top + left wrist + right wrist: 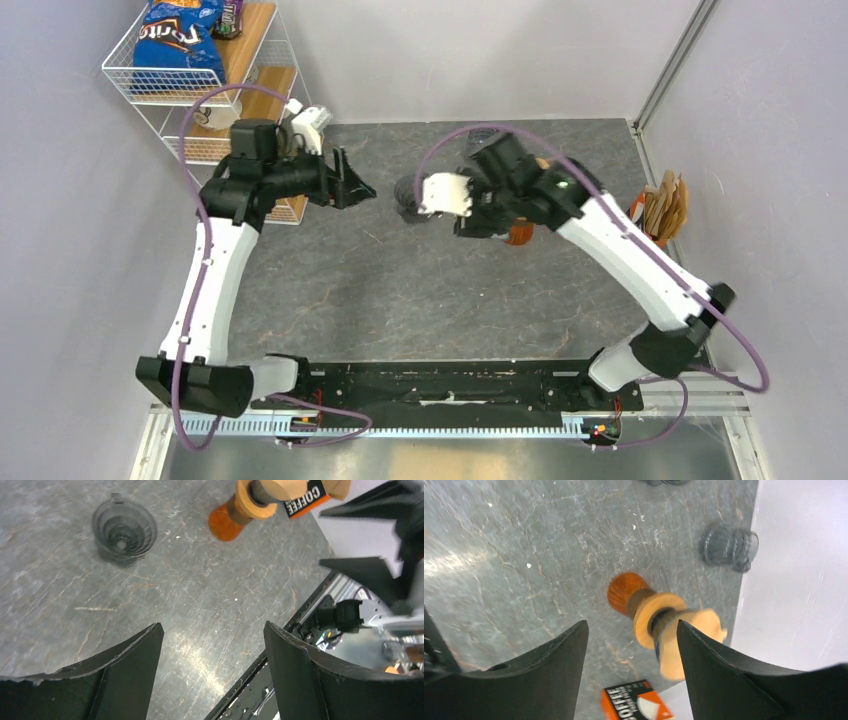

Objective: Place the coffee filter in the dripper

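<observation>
Two robot arms, seen from above, reach over a dark grey stone-patterned desk (400, 300). The left hand (212, 630) hovers above the desk with its two black fingers spread wide and nothing between them. The right hand (631, 625) is partly open and holds nothing. The dripper (124, 530), a dark see-through cone, stands upright on the desk near the middle of its far side, between the two hands, with its ribbed inside showing. In the overhead view the right arm's wrist partly covers it. The coffee filters (665, 205), a bunch of brown papers, stand upright at the desk's right edge beside the wall, well apart from the dripper. An orange vessel (626, 592) with a pale wooden collar stands below the right hand. Near it is an orange box (634, 705) printed with "COFFEE". A white wire shelf (175, 95) in the far left corner holds a blue chip bag (178, 40).
</observation>
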Robot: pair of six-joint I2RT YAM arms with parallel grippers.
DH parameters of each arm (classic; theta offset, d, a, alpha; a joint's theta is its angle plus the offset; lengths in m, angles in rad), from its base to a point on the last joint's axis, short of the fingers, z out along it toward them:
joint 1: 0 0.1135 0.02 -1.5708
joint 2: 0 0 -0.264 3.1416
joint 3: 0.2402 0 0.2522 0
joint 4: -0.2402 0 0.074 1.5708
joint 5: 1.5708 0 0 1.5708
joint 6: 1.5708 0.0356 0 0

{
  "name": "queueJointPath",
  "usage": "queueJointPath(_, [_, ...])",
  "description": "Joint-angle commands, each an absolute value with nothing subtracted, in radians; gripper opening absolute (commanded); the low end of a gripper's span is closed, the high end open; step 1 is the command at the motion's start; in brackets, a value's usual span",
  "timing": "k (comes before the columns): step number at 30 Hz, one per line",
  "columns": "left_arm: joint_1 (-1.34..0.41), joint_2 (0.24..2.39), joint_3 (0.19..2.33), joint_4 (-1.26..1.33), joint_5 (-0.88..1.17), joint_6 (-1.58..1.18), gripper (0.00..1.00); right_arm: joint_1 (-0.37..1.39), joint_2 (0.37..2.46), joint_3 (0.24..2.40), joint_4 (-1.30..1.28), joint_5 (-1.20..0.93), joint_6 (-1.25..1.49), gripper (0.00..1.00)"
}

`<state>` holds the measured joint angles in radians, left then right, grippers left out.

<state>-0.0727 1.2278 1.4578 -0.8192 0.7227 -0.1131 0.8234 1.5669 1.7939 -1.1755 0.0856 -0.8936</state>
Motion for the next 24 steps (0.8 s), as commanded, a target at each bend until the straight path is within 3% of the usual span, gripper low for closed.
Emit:
queueJointPath(1, [-0.195,1.337,1.539,-0.759,0.618,-0.033,0.81,0.698,1.439,1.857,-1.182,-0.085,-0.634,0.74])
queueJointPath(15, [-0.350,1.964,2.030,-0.528,0.550,-0.265,0.68,-0.093,1.570,2.073,-1.018,-0.593,0.052,0.70])
queueJointPath(19, [-0.350,1.972,2.041,-0.528,0.565,-0.276,0.68,-0.173,1.708,2.118,-0.885,-0.632,0.140,0.67])
queueJointPath(24, [-0.350,1.821,1.837,-0.533,0.565,-0.247,0.70,-0.179,1.954,2.278,-0.780,-0.614,0.198,0.66])
